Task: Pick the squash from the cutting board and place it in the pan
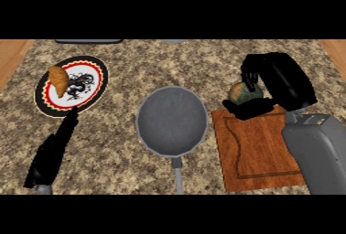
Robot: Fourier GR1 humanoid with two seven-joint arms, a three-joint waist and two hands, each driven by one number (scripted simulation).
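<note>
**Squash in the grip, pan waiting to the left**

The right robot hand (270,87) is curled round the squash (243,93), fingers over the top and thumb under it, at the far edge of the cutting board (260,151). Whether the squash rests on the board or is just clear of it cannot be told. The step in hand looks like the lift and carry. To do it well, raise the squash straight up first, so it clears the board's rim, then move it left over the pan (172,120) and lower it near the middle of the pan, away from the handle.

Only a rounded, green-and-tan part of the squash shows; the hand hides the rest, so its long axis and which way it points cannot be judged.

The left robot hand (57,146) is held straight-fingered above the counter (135,64), its tips just overlapping, in this view, the near edge of a plate (91,75) holding a croissant (59,80).
</note>
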